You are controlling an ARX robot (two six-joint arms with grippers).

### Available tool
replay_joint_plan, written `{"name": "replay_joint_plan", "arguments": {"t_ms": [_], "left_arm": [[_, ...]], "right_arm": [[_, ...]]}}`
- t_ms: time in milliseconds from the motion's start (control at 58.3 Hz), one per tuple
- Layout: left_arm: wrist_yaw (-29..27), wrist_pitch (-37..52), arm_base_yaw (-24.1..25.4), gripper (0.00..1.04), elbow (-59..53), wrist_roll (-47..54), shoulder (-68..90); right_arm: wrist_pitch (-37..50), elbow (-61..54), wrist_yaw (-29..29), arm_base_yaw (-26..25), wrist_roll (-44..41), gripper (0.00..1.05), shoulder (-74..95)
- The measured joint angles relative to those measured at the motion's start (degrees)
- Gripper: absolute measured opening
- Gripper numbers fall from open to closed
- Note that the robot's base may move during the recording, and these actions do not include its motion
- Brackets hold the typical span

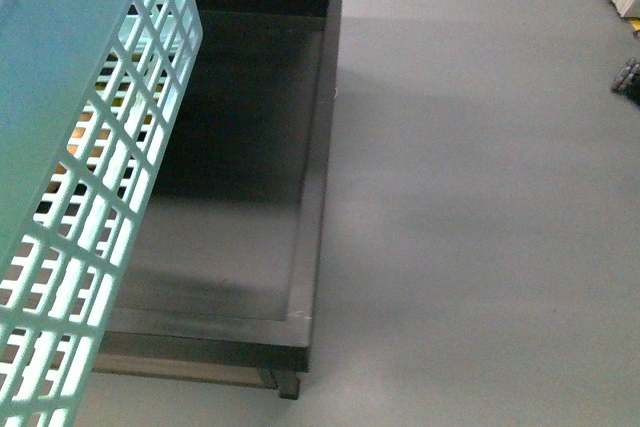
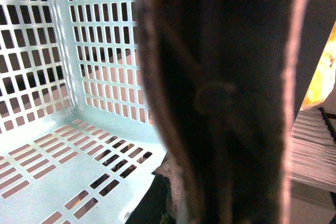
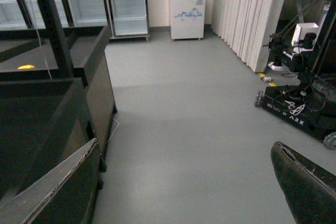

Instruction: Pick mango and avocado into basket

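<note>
My right claw is spread and empty, parked clear of the black bin; my left claw's grip I can't tell behind a dark blur, but the basket hangs tilted over that bin's left side, probably lifted for carrying, no mango or avocado showing.

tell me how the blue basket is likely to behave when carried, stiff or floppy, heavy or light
The basket is probably light for its size: walls and floor are mostly slots, and the part the left wrist view shows holds nothing. Its moulded grid looks stiff, so it should keep its shape. It is tilted in the front view, so it may swing.
</note>
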Motion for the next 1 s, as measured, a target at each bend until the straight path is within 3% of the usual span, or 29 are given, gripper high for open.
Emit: {"name": "replay_joint_plan", "arguments": {"t_ms": [995], "left_arm": [[0.07, -0.04, 0.00, 0.04, 0.00, -0.04, -0.02]], "right_arm": [[0.00, 0.00, -0.09, 0.00, 0.00, 0.96, -0.02]]}}
